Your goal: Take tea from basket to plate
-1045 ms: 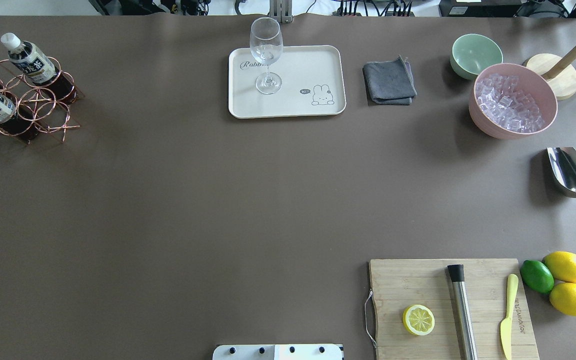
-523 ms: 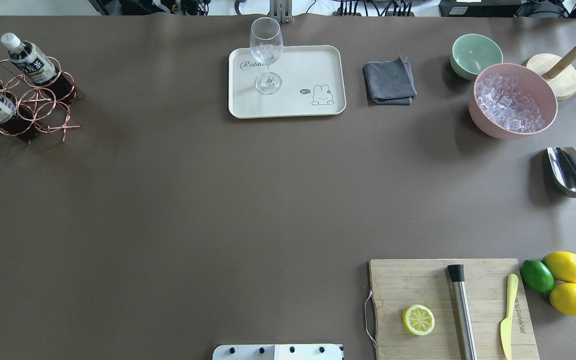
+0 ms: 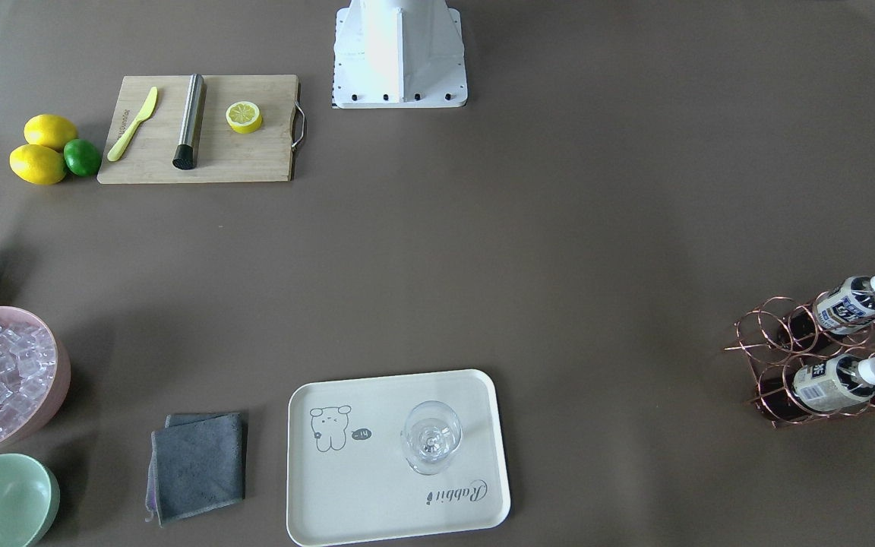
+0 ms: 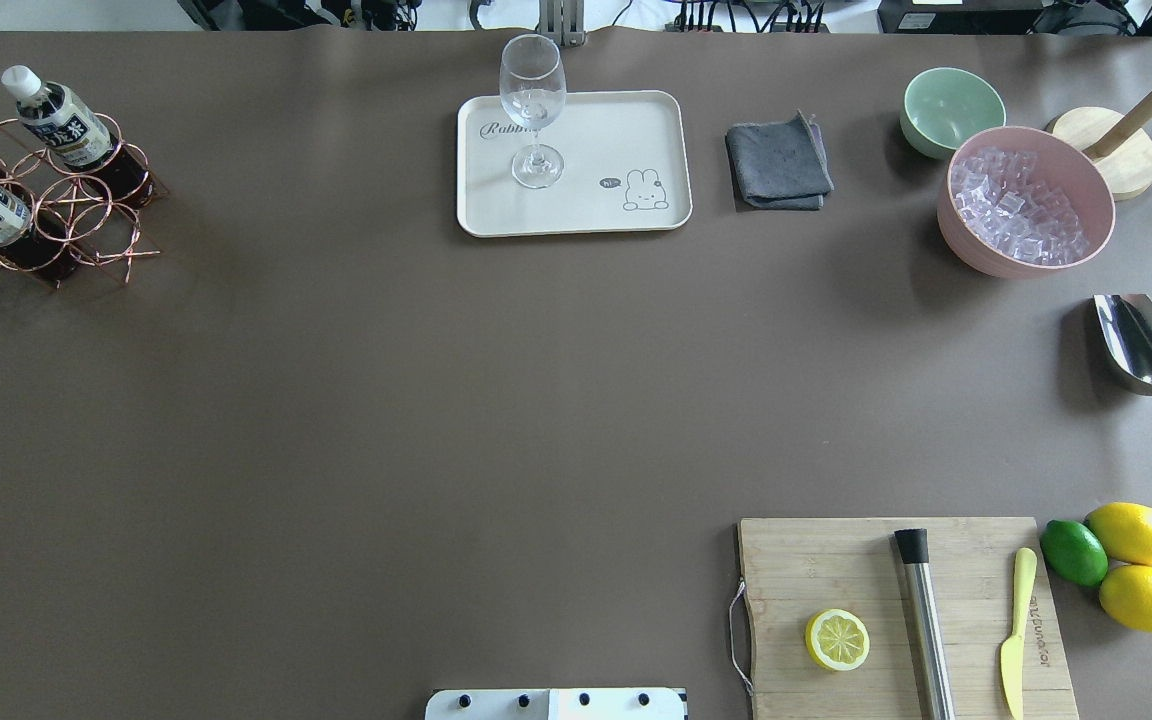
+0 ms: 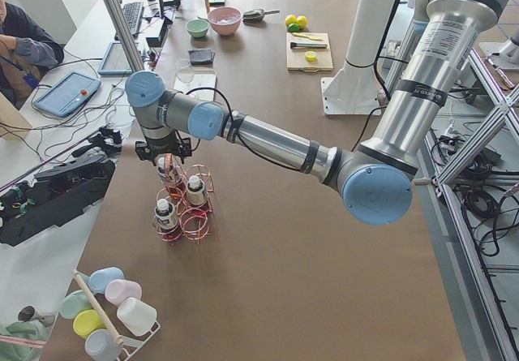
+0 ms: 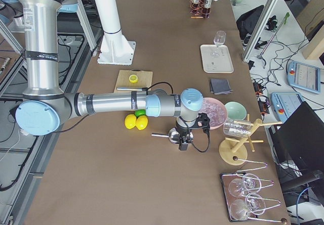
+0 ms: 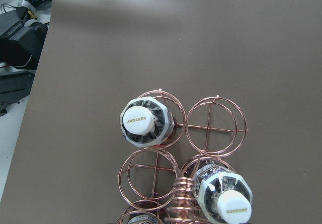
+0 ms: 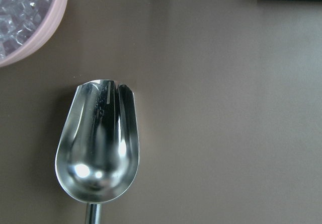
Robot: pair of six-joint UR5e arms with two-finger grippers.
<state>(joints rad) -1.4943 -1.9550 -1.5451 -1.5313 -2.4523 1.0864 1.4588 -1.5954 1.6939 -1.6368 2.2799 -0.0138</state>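
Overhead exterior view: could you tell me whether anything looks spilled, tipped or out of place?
Nothing stands out: the tea bottles sit capped in the basket and the wine glass stands upright on the plate.

left arm: silver tubes, light-blue joint caps, black cable | base: white, bolted

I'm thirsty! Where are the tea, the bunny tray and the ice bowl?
tea [image 7: 139, 121]: left wrist view, white cap.
bunny tray [image 4: 626, 130]: overhead view, white middle.
ice bowl [image 4: 976, 257]: overhead view, pink outer wall.
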